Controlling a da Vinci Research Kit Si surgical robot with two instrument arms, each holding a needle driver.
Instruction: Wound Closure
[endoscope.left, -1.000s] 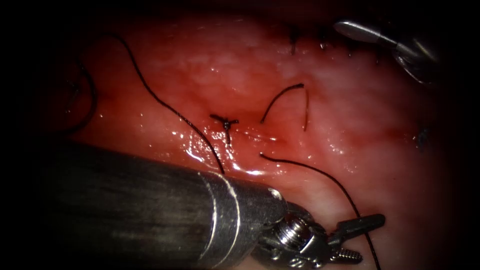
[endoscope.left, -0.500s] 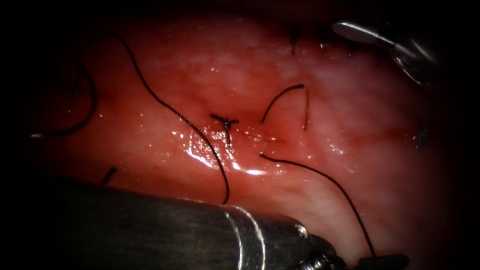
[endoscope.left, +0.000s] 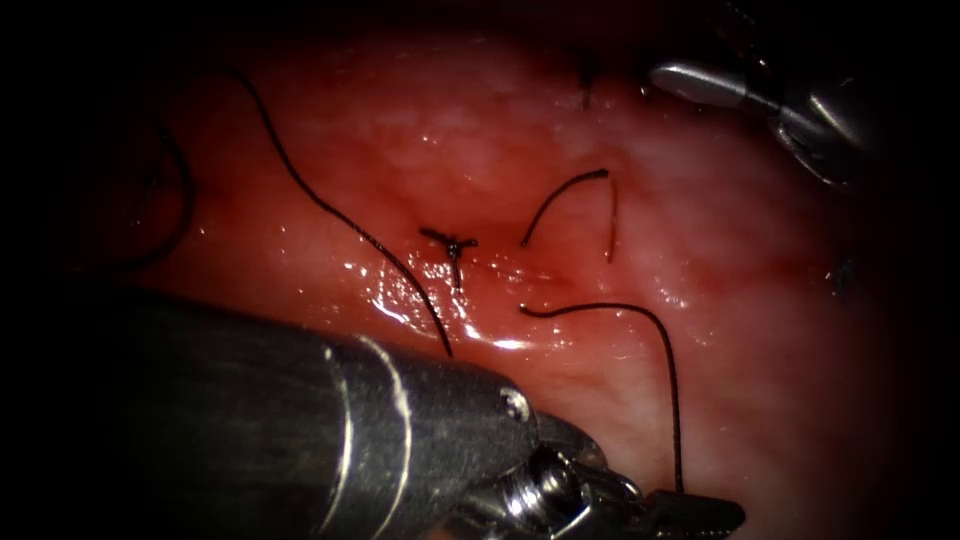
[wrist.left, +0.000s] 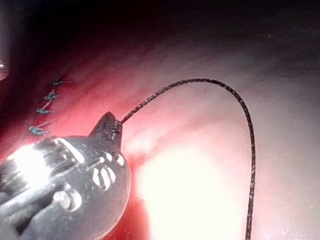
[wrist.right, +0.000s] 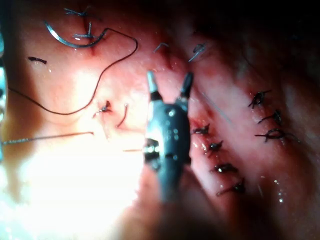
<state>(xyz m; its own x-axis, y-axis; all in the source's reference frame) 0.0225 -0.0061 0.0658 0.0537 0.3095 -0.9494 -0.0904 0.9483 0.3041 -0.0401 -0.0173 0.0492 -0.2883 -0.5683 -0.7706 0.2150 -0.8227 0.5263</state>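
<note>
Left tool (endoscope.left: 690, 512): jaws clamped on thin black braided thread (endoscope.left: 668, 380) | right tool (wrist.right: 169, 82): jaws apart, empty | curved steel needle (wrist.right: 70, 41) lies free on tissue (endoscope.left: 760, 330) | thread limp, light; grip near its end

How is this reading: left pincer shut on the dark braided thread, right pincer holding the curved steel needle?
One error: the right pincer stands open, holding nothing; the curved steel needle lies apart on the pink tissue, per the right wrist view. The left pincer is shut on the dark braided thread.
</note>
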